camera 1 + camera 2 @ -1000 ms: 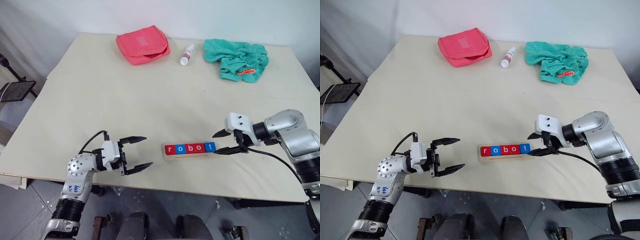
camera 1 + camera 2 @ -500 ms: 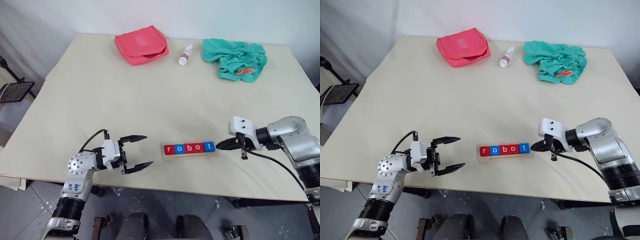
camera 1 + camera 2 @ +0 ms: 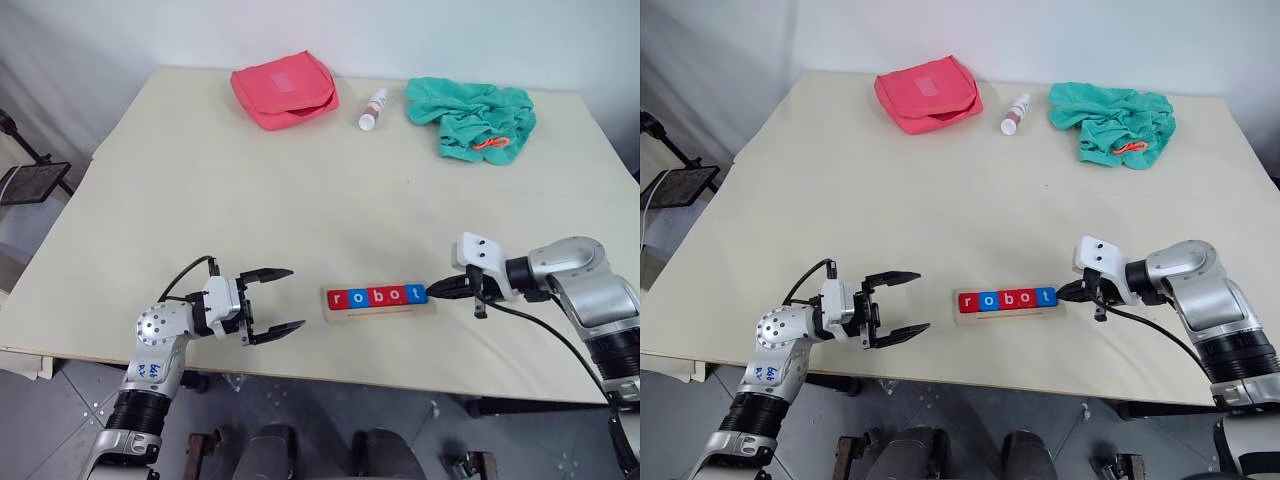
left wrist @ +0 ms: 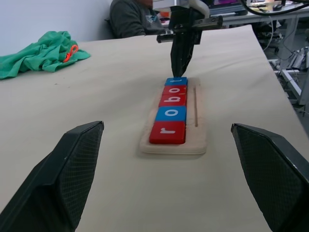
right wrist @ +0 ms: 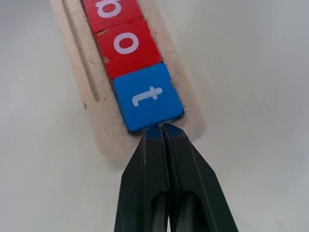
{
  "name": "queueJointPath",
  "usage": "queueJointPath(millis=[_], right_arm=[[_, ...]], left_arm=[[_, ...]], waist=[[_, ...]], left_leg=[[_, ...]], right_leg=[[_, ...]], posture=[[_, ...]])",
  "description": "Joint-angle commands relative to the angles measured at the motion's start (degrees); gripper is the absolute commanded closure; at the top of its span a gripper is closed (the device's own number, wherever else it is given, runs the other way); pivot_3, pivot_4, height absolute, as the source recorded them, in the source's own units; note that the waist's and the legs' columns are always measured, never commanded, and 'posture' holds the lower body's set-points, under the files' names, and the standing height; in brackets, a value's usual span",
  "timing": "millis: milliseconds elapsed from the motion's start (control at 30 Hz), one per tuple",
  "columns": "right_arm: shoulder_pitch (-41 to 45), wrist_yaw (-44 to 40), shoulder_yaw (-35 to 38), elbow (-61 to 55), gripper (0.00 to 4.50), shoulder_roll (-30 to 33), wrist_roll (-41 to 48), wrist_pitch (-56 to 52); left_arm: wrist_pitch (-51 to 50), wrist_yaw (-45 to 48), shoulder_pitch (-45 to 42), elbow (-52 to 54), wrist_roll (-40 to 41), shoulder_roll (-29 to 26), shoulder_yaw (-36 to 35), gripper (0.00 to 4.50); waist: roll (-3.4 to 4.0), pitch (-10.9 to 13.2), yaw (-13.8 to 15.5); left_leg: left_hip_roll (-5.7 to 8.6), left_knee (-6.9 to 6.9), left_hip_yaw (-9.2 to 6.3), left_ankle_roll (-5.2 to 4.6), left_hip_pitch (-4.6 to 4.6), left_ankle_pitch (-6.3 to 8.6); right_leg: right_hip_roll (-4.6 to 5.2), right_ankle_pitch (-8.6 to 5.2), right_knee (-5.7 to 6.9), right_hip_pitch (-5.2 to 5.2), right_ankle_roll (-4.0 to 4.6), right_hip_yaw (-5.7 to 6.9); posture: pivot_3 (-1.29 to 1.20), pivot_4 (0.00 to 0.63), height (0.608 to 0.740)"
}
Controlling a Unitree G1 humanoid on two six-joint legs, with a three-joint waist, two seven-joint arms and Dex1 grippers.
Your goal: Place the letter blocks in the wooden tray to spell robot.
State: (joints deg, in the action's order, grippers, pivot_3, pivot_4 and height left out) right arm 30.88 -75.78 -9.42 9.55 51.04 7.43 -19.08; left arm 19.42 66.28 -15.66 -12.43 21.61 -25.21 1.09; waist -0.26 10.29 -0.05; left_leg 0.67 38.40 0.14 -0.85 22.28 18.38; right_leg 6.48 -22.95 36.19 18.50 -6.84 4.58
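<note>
Letter blocks (image 3: 378,296), red and blue, spelling "robot"

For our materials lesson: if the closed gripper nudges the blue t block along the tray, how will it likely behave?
The t block looks rigid and flat, so it should slide, not tip or roll. It abuts the red o, so the row in the tray would probably shift together. Being small, it is likely light.

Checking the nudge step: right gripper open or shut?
Shut. The right gripper has both black fingers pressed together, no gap, tips at the end edge of the blue t block in the wooden tray.
</note>
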Motion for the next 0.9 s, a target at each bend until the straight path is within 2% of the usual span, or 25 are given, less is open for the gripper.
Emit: queueJointPath(millis=[33,133,233,400,467,600,667,733,900], right_arm=[[-1.58,0.84,4.14,-2.32,4.45,2.54,1.37,0.03],[-4.36,0.49,7.17,-3.31,4.45,3.67,3.04,2.64],[-10.37,-4.98,14.27,-2.32,3.87,4.51,10.69,3.3],[-17.21,-6.06,19.56,-1.47,2.2,4.48,12.91,9.18],[-19.48,-8.09,21.12,2.01,1.54,4.39,12.94,15.16],[-20.01,-12.0,23.82,7.95,0.12,3.12,16.08,21.71],[-19.17,-12.9,24.61,9.85,0.05,2.6,17.5,22.6],[-18.94,-15.57,25.06,10.49,0.05,2.28,22.82,22.37],[-17.5,-16.67,23.99,15.5,0.05,2.82,24.2,23.49]], left_arm=[[1.29,0.47,-0.86,-0.79,-0.42,-0.74,-0.62,0.0],[0.43,0.18,-0.94,-1.53,-0.55,-1.41,-0.93,0.0],[0.79,-1.63,-1.1,-2.14,-2.1,-2.23,-1.67,0.0],[-0.61,-2.26,-1.28,-1.92,-0.88,-2.52,-2.87,0.0],[-1.54,-1.4,-1.39,-1.57,0.5,-2.83,-3.65,0.0],[-3.19,0.88,-2.47,-2.89,3.22,-3.47,-5.27,0.0],[-4.07,1.17,-3.03,-3.85,3.67,-3.83,-5.91,0.0],[-4.0,2.63,-3.66,-4.79,4.7,-3.92,-6.8,0.0],[-6.58,5.55,-4.1,-5.0,7.02,-3.99,-7.54,0.0]], waist=[[0.0,0.0,0.01],[0.0,0.0,0.1],[-0.01,0.0,0.36],[-0.01,0.0,0.54],[-0.01,0.01,0.28],[-0.01,0.01,0.09],[-0.01,0.0,-0.08],[-0.01,0.01,-0.05],[-0.01,0.0,0.05]], left_leg=[[0.0,0.0,0.0,0.0,0.0,0.0],[0.0,0.0,0.0,0.0,0.0,0.0],[0.0,-0.01,-0.01,0.0,0.0,0.0],[0.03,-0.04,0.04,-0.02,-0.02,0.01],[0.02,-0.03,0.15,-0.03,-0.08,-0.01],[0.01,-0.03,0.15,-0.03,-0.11,-0.01],[0.0,-0.03,0.2,-0.03,-0.13,-0.01],[-0.02,-0.03,0.22,-0.03,-0.14,-0.01],[-0.02,0.03,0.17,-0.04,-0.13,-0.01]], right_leg=[[0.0,0.0,0.0,0.0,0.0,0.01],[-0.01,0.0,0.0,0.0,0.0,0.03],[-0.01,0.0,-0.01,-0.02,-0.01,0.03],[-0.02,0.01,-0.01,-0.04,-0.03,0.06],[-0.02,0.01,-0.01,-0.04,-0.03,0.09],[-0.02,0.01,-0.01,-0.07,-0.03,0.16],[-0.03,0.01,0.0,-0.07,-0.03,0.19],[-0.04,0.01,0.01,-0.06,-0.03,0.19],[-0.03,0.02,0.02,-0.08,-0.04,0.23]], posture=[[0.0,0.15,0.74],[0.0,0.15,0.74],[0.0,0.15,0.74],[0.0,0.15,0.74],[0.0,0.15,0.74],[0.0,0.15,0.74],[0.0,0.15,0.74],[0.0,0.15,0.74],[0.0,0.15,0.74]])
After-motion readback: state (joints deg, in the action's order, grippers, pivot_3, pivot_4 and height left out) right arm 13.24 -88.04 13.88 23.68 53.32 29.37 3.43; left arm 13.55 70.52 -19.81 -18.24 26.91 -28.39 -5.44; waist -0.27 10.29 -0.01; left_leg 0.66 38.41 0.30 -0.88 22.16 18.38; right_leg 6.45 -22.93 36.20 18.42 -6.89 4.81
